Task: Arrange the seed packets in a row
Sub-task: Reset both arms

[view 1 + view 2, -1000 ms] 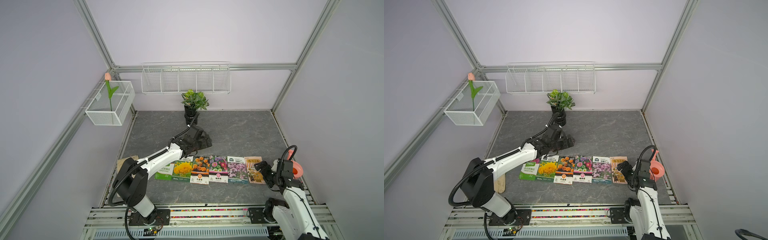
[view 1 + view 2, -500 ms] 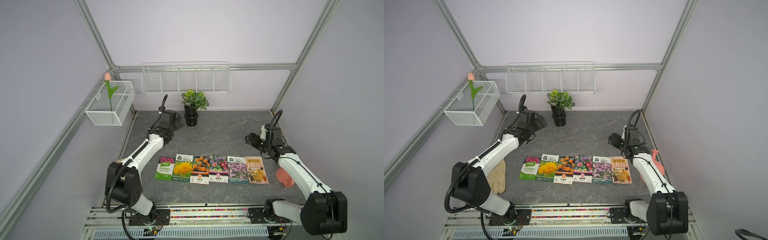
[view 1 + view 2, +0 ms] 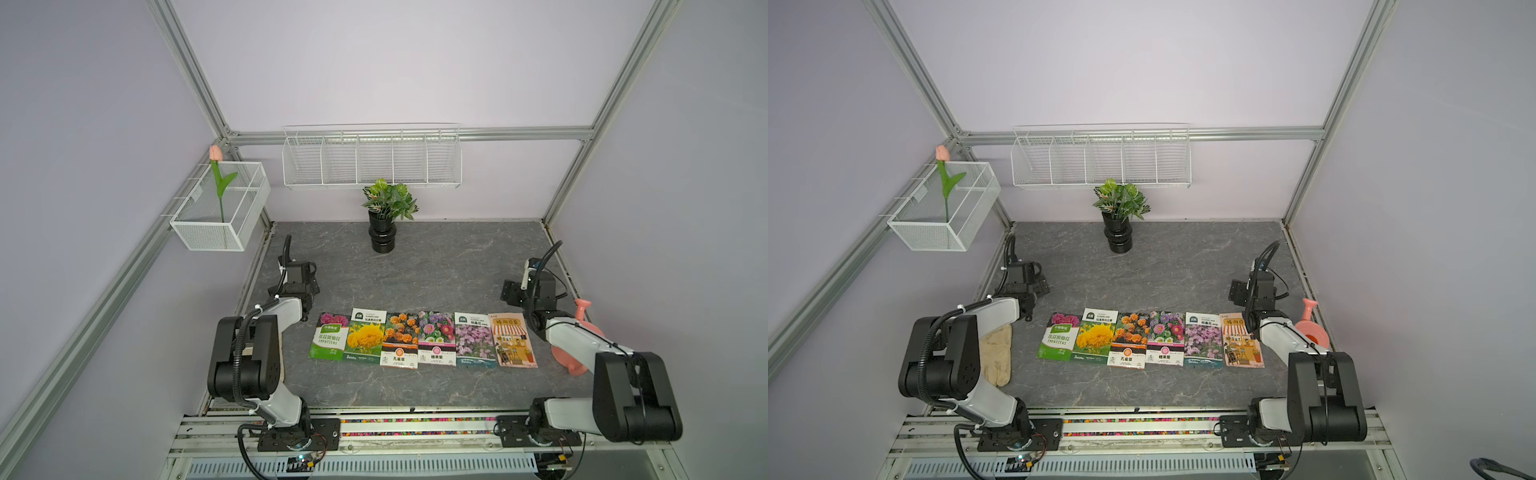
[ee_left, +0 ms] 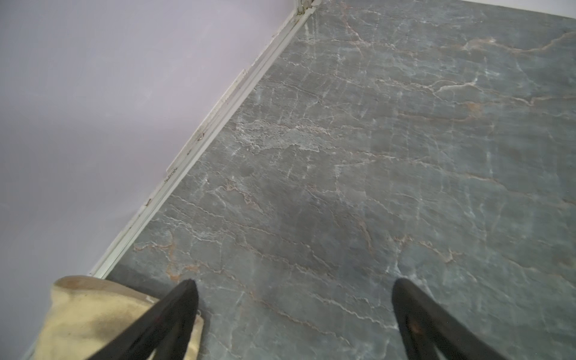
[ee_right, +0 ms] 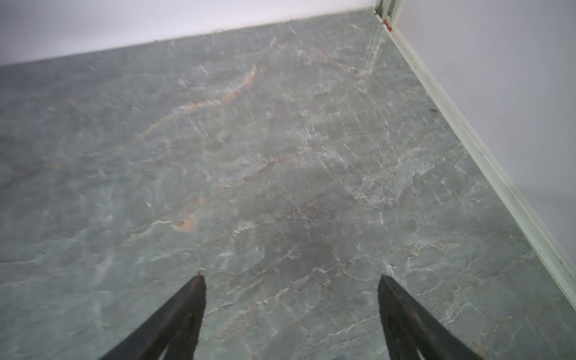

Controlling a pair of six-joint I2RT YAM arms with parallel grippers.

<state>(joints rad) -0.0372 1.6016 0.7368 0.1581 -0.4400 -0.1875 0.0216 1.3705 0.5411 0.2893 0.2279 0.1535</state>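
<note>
Six glossy seed packets [image 3: 424,340] lie flat in an edge-to-edge row on the grey slab [image 3: 436,266], well in front of the potted plant [image 3: 384,220]: green, yellow, orange, mixed pink, lilac, then a beige shopfront drawing. A cream glove [image 3: 996,353] lies front-left of the plant and a pink watering can [image 3: 1312,328] front-right, partly hidden by the right arm. Closer to the plant, off to either side, the left gripper [image 4: 293,290] and right gripper [image 5: 291,280] hover with fingers spread, grasping nothing. Behind the plant hangs a white wire shelf [image 3: 372,162]
</note>
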